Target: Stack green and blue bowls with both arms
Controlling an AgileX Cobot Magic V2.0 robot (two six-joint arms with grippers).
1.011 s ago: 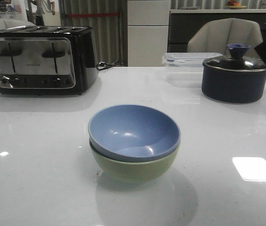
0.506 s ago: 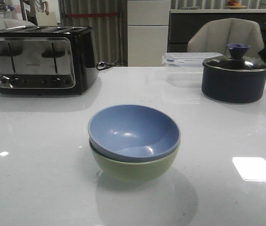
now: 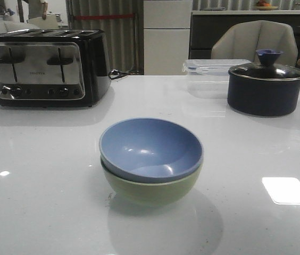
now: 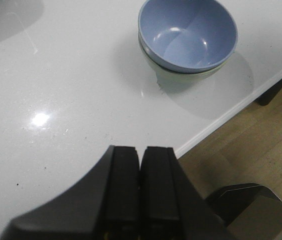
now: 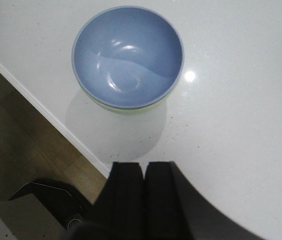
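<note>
Toaster (image 3: 46, 68) & pot (image 3: 265, 88) sit well behind nested bowls (image 3: 150, 159); both grippers (image 4: 139, 165) (image 5: 144, 177) pressed together, empty.

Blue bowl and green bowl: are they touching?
Touching. The front view shows the blue bowl nested inside the green bowl, with its wall resting on the green rim.
</note>
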